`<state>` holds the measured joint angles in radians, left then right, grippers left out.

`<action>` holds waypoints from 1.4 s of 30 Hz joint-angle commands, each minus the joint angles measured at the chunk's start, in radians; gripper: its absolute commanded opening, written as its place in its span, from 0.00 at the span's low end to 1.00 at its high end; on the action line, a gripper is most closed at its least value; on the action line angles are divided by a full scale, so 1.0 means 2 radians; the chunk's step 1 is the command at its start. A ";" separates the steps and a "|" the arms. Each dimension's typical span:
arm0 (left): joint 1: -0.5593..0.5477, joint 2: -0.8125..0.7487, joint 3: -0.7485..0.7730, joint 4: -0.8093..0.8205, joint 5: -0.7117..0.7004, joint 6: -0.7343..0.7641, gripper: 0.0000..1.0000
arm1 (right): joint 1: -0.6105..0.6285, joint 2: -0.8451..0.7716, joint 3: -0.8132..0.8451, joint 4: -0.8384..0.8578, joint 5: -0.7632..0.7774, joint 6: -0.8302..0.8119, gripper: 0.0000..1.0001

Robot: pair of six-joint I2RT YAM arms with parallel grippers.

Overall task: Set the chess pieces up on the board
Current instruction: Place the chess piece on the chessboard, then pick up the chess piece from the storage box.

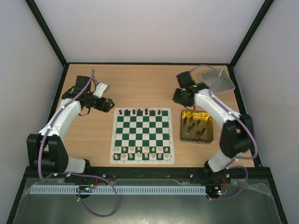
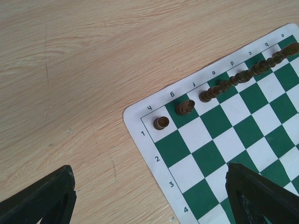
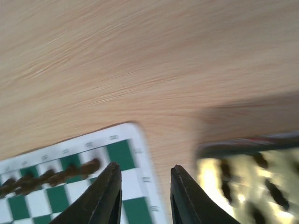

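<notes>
Fingers released and empty on both: left gripper at the board corner, right gripper between board and gold tin above the desk.

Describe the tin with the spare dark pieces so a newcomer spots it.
Find the green-and-white board mid-table. Just beside its right edge sits the gold tin, dark pieces inside. The grey tray further back is dull metal; the tin is shiny yellow.
</notes>
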<state>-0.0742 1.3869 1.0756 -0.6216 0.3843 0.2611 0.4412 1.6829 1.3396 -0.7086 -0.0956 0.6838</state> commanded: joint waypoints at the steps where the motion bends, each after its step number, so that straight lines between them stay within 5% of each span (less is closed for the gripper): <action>1: -0.004 -0.008 -0.003 -0.003 0.005 0.003 0.88 | -0.071 -0.090 -0.102 -0.033 0.034 0.014 0.27; 7: -0.005 -0.006 -0.002 -0.001 0.001 0.001 0.88 | -0.143 -0.191 -0.233 -0.038 0.038 0.015 0.27; 16: -0.007 -0.006 -0.002 -0.002 -0.001 -0.002 0.88 | -0.168 -0.251 -0.313 -0.041 0.005 0.018 0.27; 42: -0.007 -0.004 -0.004 0.000 -0.008 -0.004 0.88 | -0.184 -0.215 -0.334 -0.002 -0.011 0.022 0.22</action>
<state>-0.0849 1.3869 1.0756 -0.6193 0.3729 0.2600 0.0803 1.2331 0.6842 -0.7319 -0.1177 0.7258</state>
